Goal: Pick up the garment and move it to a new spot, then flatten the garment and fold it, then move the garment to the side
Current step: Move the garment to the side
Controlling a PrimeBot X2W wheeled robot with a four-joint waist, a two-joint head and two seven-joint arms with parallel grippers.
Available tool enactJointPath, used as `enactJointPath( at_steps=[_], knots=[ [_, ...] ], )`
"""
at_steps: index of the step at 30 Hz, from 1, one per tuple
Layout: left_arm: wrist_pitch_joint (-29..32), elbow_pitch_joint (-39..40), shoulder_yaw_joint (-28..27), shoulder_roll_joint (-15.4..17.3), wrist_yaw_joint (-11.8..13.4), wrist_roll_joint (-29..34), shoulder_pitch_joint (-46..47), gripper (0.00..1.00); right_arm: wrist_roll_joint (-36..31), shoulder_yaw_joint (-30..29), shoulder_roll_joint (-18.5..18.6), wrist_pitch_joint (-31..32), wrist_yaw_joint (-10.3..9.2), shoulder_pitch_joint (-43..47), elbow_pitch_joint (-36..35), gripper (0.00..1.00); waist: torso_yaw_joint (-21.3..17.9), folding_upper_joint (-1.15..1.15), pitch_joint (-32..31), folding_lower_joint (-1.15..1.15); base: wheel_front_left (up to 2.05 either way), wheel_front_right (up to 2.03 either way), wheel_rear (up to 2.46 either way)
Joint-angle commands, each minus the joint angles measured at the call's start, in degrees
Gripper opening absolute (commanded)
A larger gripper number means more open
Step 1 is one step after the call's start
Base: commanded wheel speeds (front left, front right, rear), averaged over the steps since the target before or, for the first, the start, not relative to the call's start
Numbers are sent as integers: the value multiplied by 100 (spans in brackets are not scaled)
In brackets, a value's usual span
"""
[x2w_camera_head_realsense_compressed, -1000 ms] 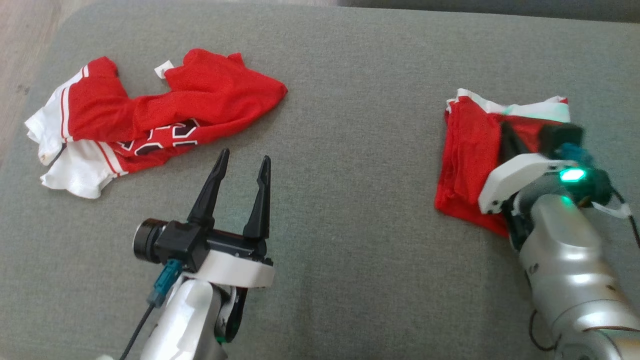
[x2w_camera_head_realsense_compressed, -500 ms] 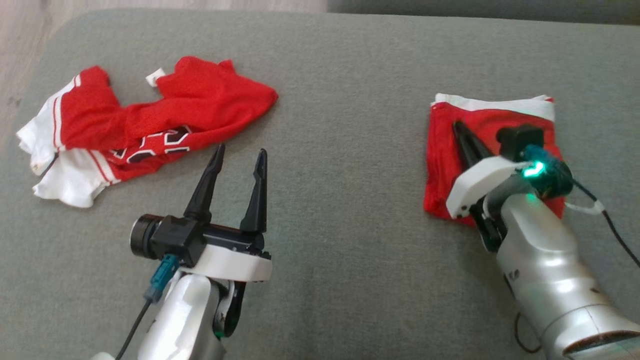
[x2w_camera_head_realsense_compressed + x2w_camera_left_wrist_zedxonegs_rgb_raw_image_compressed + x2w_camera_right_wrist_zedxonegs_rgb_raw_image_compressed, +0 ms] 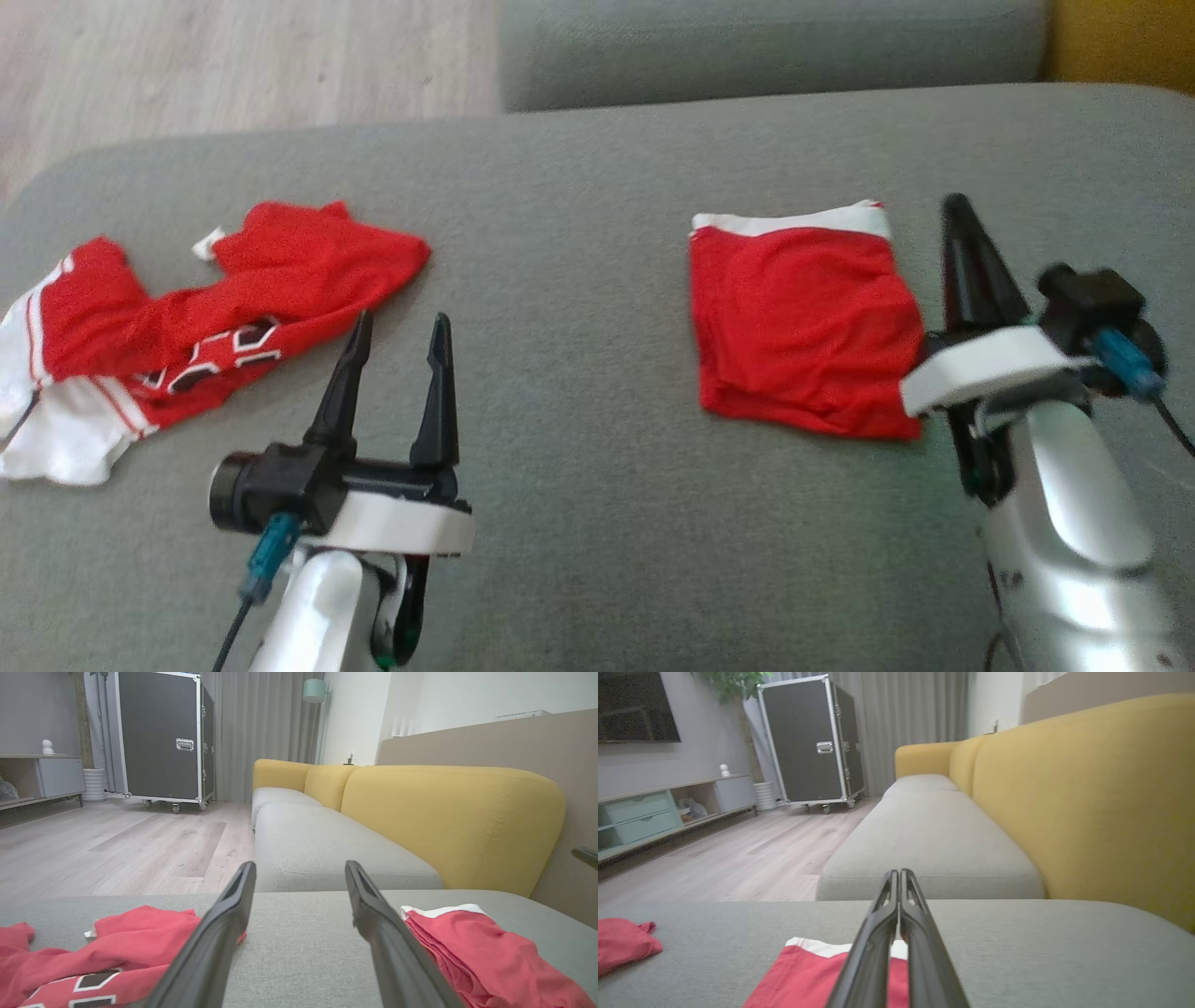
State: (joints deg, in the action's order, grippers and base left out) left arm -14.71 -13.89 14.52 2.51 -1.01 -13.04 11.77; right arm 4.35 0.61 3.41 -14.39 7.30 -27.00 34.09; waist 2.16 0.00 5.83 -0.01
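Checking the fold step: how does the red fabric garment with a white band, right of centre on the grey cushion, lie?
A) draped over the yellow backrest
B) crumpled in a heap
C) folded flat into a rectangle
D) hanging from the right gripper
C: the red fabric garment lies flat as a neat rectangle on the grey cushion, the shut right gripper beside it.

Garment (image 3: 803,327) on sofa (image 3: 579,233), right of jersey (image 3: 233,299)
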Motion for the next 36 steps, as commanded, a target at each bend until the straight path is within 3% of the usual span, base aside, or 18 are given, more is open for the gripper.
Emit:
enactJointPath(
  at_steps=[1,2,3,12,23,28,36],
  knots=[
    [-29,210,-228,37,12,42,64,100,-79,41,-53,-61,19,17,-392,6,-212,0,-206,1,0,0,0],
    [-29,212,-246,37,14,40,24,100,-124,4,-53,-61,19,172,-589,69,-259,0,-245,1,0,0,0],
    [-29,214,-262,37,14,35,-17,100,-135,-28,-53,-61,19,333,-772,100,-304,0,-282,1,0,0,0],
    [-29,289,-383,37,-16,62,-448,100,129,-9,-53,-61,19,1663,-1708,100,-552,0,-477,1,0,0,0],
    [-29,285,-388,37,-27,114,-546,100,125,-12,-53,-61,19,1911,-1881,100,-497,0,-499,1,0,0,0],
    [-29,308,-308,37,-46,125,-406,100,-52,-85,-53,-61,19,1697,-1733,100,-365,0,-273,1,0,0,0],
    [-29,252,-129,37,-93,159,-38,100,-392,-394,-53,455,19,686,-612,100,-36,0,310,1,0,0,0]
  ],
)
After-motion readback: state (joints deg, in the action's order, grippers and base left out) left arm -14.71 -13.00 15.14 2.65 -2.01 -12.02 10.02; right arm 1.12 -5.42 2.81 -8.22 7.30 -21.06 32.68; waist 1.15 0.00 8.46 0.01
